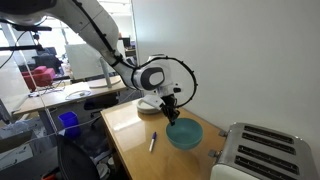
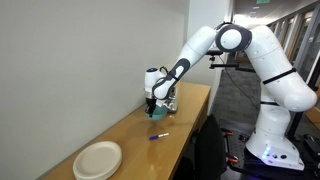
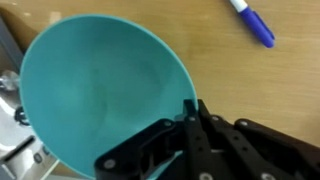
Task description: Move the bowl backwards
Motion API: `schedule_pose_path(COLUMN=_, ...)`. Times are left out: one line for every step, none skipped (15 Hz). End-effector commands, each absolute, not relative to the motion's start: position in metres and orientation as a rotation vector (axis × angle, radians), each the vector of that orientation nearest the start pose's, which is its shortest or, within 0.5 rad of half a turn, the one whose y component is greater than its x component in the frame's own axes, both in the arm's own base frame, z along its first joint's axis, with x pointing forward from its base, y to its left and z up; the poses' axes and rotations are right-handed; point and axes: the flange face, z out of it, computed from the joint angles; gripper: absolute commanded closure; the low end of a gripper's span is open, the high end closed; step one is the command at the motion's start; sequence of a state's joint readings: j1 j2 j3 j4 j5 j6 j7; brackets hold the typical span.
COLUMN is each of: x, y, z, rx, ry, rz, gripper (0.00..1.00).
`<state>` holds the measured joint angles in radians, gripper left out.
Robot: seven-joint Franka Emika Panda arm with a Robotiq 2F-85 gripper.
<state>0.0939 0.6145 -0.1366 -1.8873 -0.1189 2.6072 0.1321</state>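
Wooden surface (image 1: 125,130) is seen carrying all the things but the bowl, held just above it, with a plain white wall (image 2: 60,60) behind it.

Nearest the lens in the wrist view, the hand (image 3: 190,108) comes in from the lower right of the frame. Its dark fingers (image 3: 200,135) are drawn together at the rim of the bowl (image 3: 100,90), one side lying over the teal inside and the other over the wood outside. The rim appears to be pinched between the tips. The bowl is held upright and fills the left and centre of that frame. A marker (image 3: 255,25) with a blue cap lies at the upper right, apart from the bowl.

In an exterior view, a silver toaster (image 1: 255,152) is seen in the lower right foreground, just beside the bowl (image 1: 184,133). The hand (image 1: 172,112) is set at the bowl's upper left rim, and the marker (image 1: 153,142) lies to the left on the wood. The white arm (image 1: 100,40) reaches in from the upper left.

In an exterior view, a flat cream plate (image 2: 98,160) rests at the lower left, well apart from the hand (image 2: 158,106) farther along the surface. The bowl can be made out there.
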Motion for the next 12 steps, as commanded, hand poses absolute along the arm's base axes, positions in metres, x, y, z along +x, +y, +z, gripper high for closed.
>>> schedule_pose_path(x=0.658, y=0.013, z=0.202, rx=-3.273, ry=-0.042, rz=-0.205, gripper=0.99)
schedule_pose_path(x=0.66, y=0.024, z=0.201, rx=-3.274, ry=-0.081, rz=-0.209, gripper=0.99)
schedule_pose_path(x=0.662, y=0.034, z=0.199, rx=-3.28, ry=-0.108, rz=-0.207, gripper=0.99)
schedule_pose_path(x=0.662, y=0.041, z=0.194, rx=-3.288, ry=-0.135, rz=-0.194, gripper=0.99)
schedule_pose_path(x=0.663, y=0.045, z=0.189, rx=-3.299, ry=-0.17, rz=-0.187, gripper=0.99)
schedule_pose_path(x=0.664, y=0.048, z=0.182, rx=-3.306, ry=-0.202, rz=-0.166, gripper=0.99)
schedule_pose_path(x=0.665, y=0.05, z=0.175, rx=-3.314, ry=-0.244, rz=-0.146, gripper=0.99)
schedule_pose_path(x=0.667, y=0.051, z=0.168, rx=-3.327, ry=-0.27, rz=-0.129, gripper=0.99)
schedule_pose_path(x=0.67, y=0.051, z=0.161, rx=-3.329, ry=-0.283, rz=-0.103, gripper=0.99)
schedule_pose_path(x=0.671, y=0.051, z=0.156, rx=-3.329, ry=-0.293, rz=-0.086, gripper=0.99)
schedule_pose_path(x=0.673, y=0.052, z=0.152, rx=-3.324, ry=-0.302, rz=-0.089, gripper=0.99)
schedule_pose_path(x=0.675, y=0.053, z=0.149, rx=-3.326, ry=-0.304, rz=-0.091, gripper=0.99)
